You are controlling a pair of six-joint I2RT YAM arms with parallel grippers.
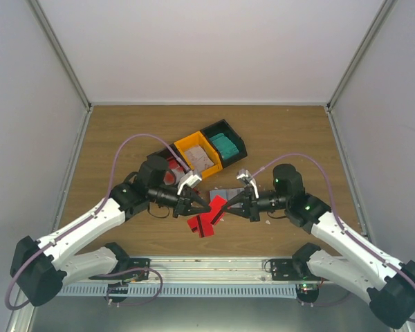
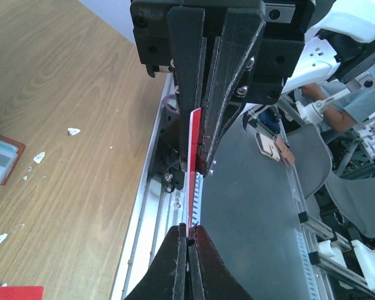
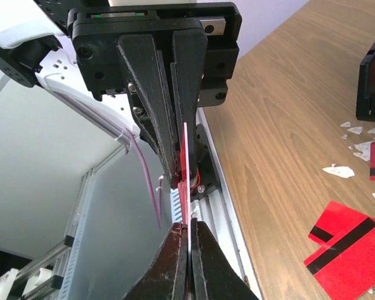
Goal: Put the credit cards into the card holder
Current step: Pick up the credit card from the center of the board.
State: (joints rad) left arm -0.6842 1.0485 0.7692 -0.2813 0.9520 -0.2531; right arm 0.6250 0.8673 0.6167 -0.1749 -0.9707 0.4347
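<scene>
Both grippers are shut on the same red credit card [image 1: 216, 207], held on edge above the table. My left gripper [image 1: 205, 205] pinches one end and my right gripper [image 1: 226, 205] the other. The left wrist view shows the card [image 2: 192, 150] edge-on between my left gripper [image 2: 189, 234] and the right one. In the right wrist view the card [image 3: 185, 162] runs up from my right gripper [image 3: 189, 228]. Two more red cards [image 1: 200, 225] with black stripes lie on the table below. The open card holder [image 1: 226, 193] lies just behind the grippers; its reddish-brown edge shows in the left wrist view [image 2: 3, 156].
Joined bins stand behind: the orange bin [image 1: 196, 153] holds pale pinkish-grey cards and the black bin [image 1: 223, 142] holds teal cards. Another red card [image 1: 171, 166] lies by the orange bin. White scraps [image 2: 74, 131] litter the wood. The metal rail [image 1: 214, 266] runs along the near edge.
</scene>
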